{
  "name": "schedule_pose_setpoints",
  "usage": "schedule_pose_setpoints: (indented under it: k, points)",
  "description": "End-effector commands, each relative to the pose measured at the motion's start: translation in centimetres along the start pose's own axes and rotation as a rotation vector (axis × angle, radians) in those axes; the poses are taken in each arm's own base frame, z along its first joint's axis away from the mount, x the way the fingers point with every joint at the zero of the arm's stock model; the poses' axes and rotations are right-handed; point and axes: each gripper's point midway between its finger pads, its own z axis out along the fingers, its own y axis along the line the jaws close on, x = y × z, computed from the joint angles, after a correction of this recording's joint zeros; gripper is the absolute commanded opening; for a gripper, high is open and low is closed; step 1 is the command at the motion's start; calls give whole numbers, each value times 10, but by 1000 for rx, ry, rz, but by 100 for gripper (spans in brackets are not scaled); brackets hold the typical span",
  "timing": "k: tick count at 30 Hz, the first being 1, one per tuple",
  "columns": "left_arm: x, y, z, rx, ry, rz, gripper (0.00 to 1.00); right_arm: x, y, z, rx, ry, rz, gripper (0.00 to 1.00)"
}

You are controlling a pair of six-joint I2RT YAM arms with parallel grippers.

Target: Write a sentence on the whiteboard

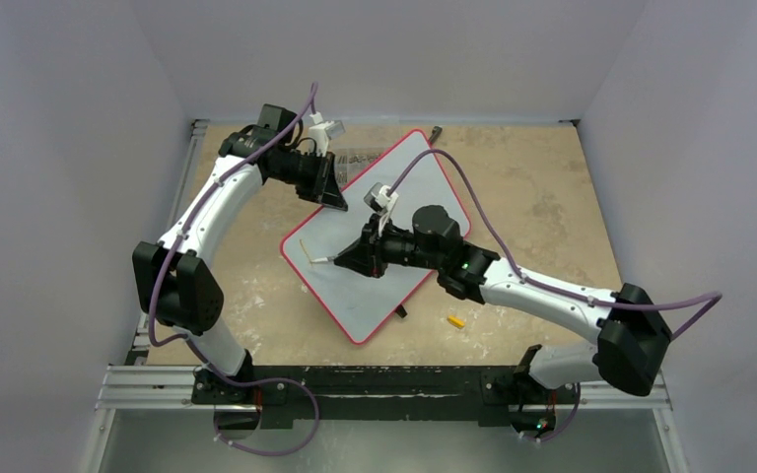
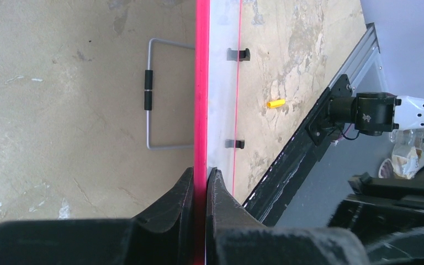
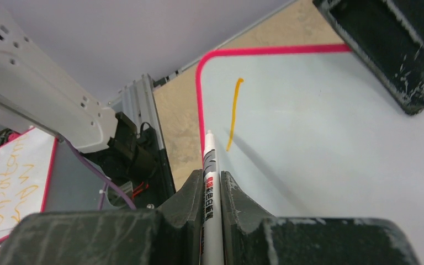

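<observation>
Tan tabletop [image 1: 542,197] lies under the whiteboard [image 1: 355,296]; left gripper [image 2: 201,175] pinches its red frame [image 2: 201,83], right gripper [image 3: 211,179] clamps a marker [image 3: 209,154] (one orange stroke [image 3: 233,113] beside its tip).

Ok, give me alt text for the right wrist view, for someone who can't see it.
The right tool is shut on a white marker pen, its tip pointing at a whiteboard near its rounded red-framed corner. One short orange stroke is drawn on the board, just beside the tip.
</observation>
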Motion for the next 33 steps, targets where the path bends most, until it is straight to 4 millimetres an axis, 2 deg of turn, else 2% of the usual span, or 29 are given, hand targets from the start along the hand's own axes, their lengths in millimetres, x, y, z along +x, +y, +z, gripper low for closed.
schedule_pose_setpoints:
  k: [1,8,14,19,26,33]
  points:
    - [7,27,-7,-172,16,58,0,-44,24,-10,-68,-145,-40,0]
    - [7,27,-6,-169,16,56,0,-65,8,-9,40,-221,-31,0]
    - [6,29,-5,-179,13,52,0,-66,-10,0,124,-222,-10,0]
    - [5,28,-5,-173,11,54,0,-63,-15,9,129,-209,-12,0]
    - [6,27,-5,-170,14,51,0,-52,-22,16,143,-172,-11,0]
    - [7,29,-5,-177,18,50,0,-20,-34,18,163,-94,-14,0]
